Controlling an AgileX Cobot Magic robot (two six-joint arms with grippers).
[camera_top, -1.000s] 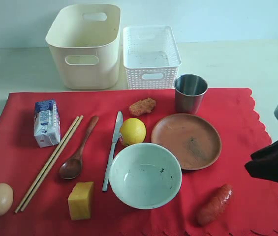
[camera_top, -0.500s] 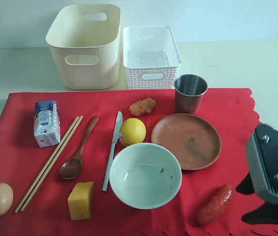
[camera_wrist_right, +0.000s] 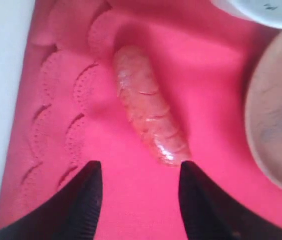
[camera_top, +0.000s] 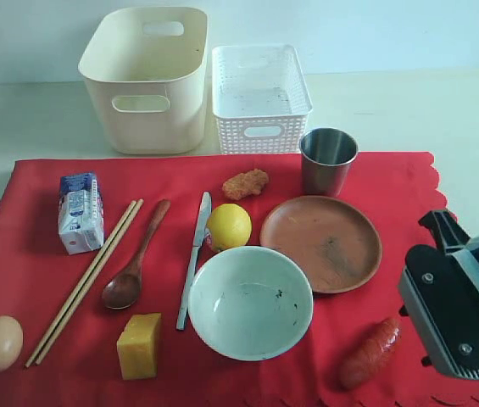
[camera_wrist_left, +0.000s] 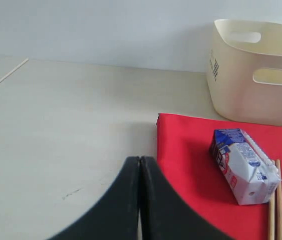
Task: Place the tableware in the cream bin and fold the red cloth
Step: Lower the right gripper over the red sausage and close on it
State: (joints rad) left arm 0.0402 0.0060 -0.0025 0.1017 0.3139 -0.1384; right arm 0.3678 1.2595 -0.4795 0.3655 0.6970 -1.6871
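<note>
First pick pending: the tall cream plastic bin (camera_top: 103,119) beyond the round brown plate (camera_top: 320,242) looks empty. The right gripper (camera_wrist_right: 140,167) has its jaws apart over the reddish sausage (camera_wrist_right: 145,120) beside that plate; the left gripper (camera_wrist_left: 140,161) has its jaws together. Next, probably the sausage.

Behind the cloth (camera_top: 392,186) stand the bin (camera_top: 150,127) and, to its right, the basket (camera_top: 239,136). On the cloth, left to right: carton (camera_top: 80,212), chopsticks (camera_top: 86,280), spoon (camera_top: 133,263), knife (camera_top: 192,259), bowl (camera_top: 250,303) (lemon (camera_top: 229,226) just behind it), plate (camera_top: 320,243); the cup (camera_top: 328,161) stands behind the plate, the sausage (camera_top: 370,352) before it
</note>
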